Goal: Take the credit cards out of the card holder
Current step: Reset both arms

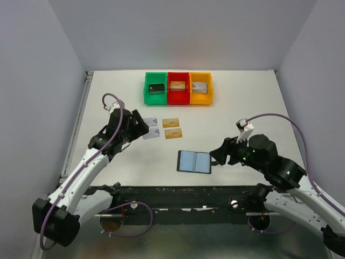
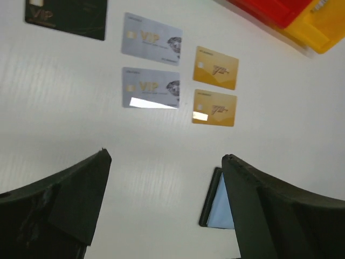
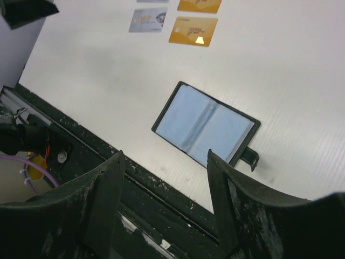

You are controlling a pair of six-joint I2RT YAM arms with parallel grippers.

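The card holder (image 1: 194, 161) lies open on the white table, blue-grey inner faces up, its tab pointing right. To its upper left several credit cards lie flat: two silver ones (image 2: 151, 39) (image 2: 150, 87), two gold ones (image 2: 215, 67) (image 2: 214, 108) and a black one (image 2: 66, 16). My left gripper (image 1: 141, 127) hovers at the left edge of the card rows, open (image 2: 164, 156), with only bare table between its fingers. My right gripper (image 1: 215, 156) sits just right of the card holder (image 3: 205, 125), over the table's near edge, open (image 3: 166, 154) and empty.
Green (image 1: 156, 88), red (image 1: 178, 87) and yellow (image 1: 200, 87) bins stand in a row at the back, each with cards inside. A dark rail (image 1: 178, 190) runs along the table's near edge, close below the card holder.
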